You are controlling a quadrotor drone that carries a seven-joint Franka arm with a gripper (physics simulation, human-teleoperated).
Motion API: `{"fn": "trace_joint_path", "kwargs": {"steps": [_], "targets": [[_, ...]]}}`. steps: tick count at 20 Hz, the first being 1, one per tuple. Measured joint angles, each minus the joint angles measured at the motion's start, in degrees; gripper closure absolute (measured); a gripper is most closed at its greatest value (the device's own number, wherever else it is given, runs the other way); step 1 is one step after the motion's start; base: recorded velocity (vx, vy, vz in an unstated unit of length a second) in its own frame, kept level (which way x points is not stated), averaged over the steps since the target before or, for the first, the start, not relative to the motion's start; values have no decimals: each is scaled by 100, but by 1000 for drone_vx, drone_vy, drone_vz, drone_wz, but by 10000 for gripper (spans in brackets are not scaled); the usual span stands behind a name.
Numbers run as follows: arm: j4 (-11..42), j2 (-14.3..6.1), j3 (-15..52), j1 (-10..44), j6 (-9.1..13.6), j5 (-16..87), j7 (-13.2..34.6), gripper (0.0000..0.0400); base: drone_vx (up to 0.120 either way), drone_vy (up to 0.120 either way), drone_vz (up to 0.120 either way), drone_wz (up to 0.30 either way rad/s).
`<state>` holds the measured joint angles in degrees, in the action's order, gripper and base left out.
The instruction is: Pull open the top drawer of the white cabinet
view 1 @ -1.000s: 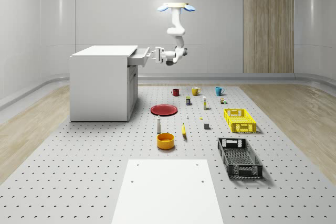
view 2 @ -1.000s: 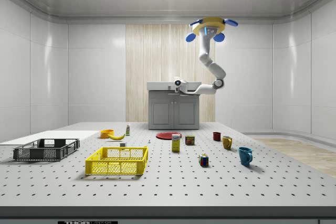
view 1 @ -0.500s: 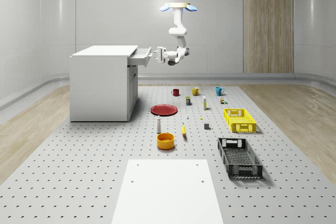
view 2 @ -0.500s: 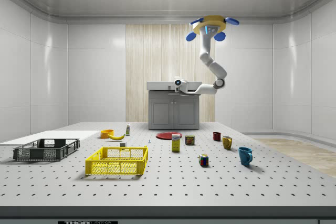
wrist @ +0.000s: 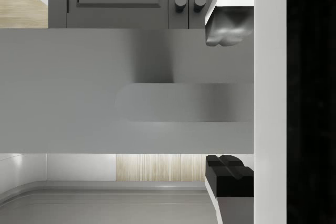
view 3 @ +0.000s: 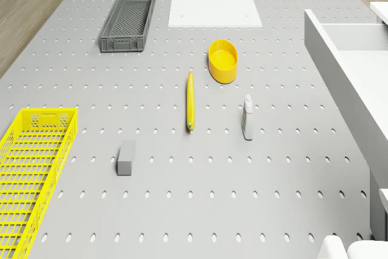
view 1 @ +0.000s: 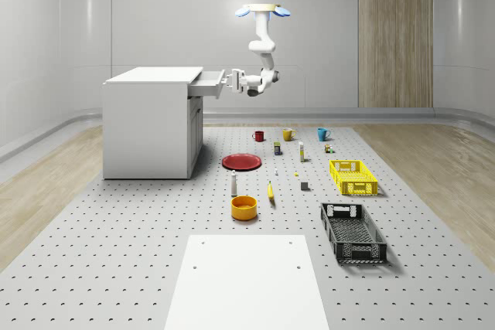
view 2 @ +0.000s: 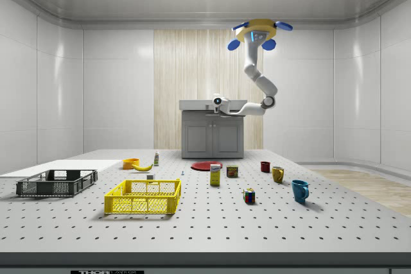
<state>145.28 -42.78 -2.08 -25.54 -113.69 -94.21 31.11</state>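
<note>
The gripper (wrist: 228, 100) is held wide open, and its two fingertips (wrist: 226, 32) are seen apart, one to each side of the grey drawer front with its flat handle (wrist: 184, 102). Whether either pad touches the front cannot be told. A black band along one edge of the wrist view cannot be identified.

In the whole-scene view the gripper (view 1: 232, 80) is placed just beside the front of the top drawer (view 1: 209, 83), which stands partly pulled out of the white cabinet (view 1: 147, 125). In the side view the drawer is hard to make out behind the wrist. In the drone view the drawer (view 3: 348, 34) is cut off at the frame's edge.

The arm (view 1: 263, 52) is hung from the drone (view 1: 261, 11), which hovers high in the air beside the cabinet, on its drawer side.

The floor (view 1: 116, 253) is a grey plate dotted with holes, bordered by wood flooring and overlaid with a white sheet (view 1: 246, 284). The room is closed by pale panelled walls, with one wood-grain strip (view 1: 394, 32).

Labels on the small packages (view 2: 215, 175) cannot be read, and the writing at the side view's lower edge is cut off.
</note>
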Motion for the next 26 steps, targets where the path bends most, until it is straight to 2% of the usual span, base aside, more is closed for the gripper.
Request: {"fn": "trace_joint_path", "kwargs": {"steps": [19, 21, 26], "targets": [[0, -1, -27, -42, -26, 13, -2, 95, 0, 0, 0, 0], [-9, -13, -22, -37, -29, 30, 115, 95, 0, 0, 0, 0], [-4, -5, -31, -49, -32, 23, -2, 94, 0, 0, 0, 0]]}}
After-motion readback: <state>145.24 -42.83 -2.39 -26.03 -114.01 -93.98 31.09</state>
